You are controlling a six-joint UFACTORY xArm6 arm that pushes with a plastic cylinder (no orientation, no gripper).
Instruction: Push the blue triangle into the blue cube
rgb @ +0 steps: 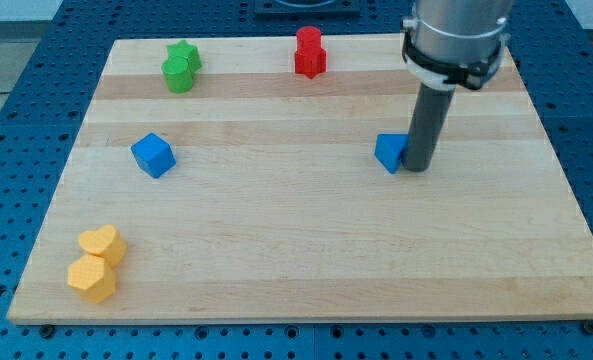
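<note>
The blue triangle (389,152) lies on the wooden board (306,230) right of centre. My tip (417,167) stands right against the triangle's right side, partly hiding it. The blue cube (153,155) sits far to the view's left, at about the same height in the view as the triangle. A wide stretch of board lies between the two blue blocks.
Two green blocks (181,67) stand together at the top left. Two red blocks (309,53) stand at the top centre. Two yellow blocks (97,264) sit at the bottom left. The board lies on a blue perforated table (16,120).
</note>
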